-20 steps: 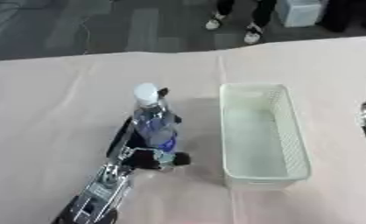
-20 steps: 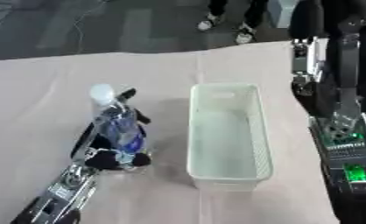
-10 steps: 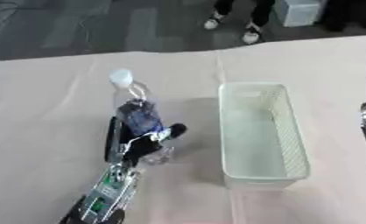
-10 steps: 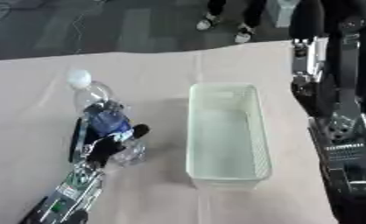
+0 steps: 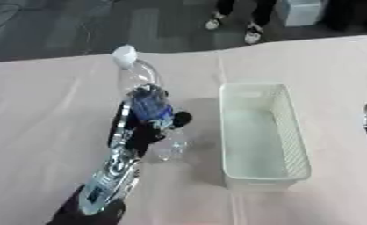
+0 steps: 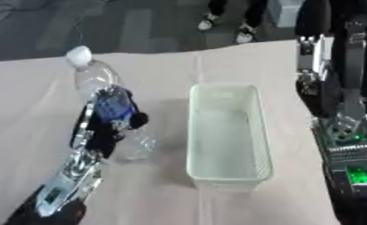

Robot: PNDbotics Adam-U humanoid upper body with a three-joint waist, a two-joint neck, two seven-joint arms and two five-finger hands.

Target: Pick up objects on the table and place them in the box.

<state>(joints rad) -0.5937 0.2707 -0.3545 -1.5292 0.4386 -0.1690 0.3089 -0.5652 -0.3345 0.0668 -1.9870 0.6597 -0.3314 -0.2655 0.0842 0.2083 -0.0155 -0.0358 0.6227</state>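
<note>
**Plastic bottle lifted, basket still waiting**

Black fingers (image 5: 144,132) of my left hand (image 5: 137,129) are curled round the clear water bottle (image 5: 140,94) at its blue label. A second ago it stood near upright on the cloth; now it leans back, white cap (image 5: 124,56) away from me, its base seemingly raised. I judge the pick made and the carry next. Just right of it, the white box (image 5: 294,140) sits on the table (image 5: 48,96), holding nothing. My right hand is at the right edge of view.
</note>
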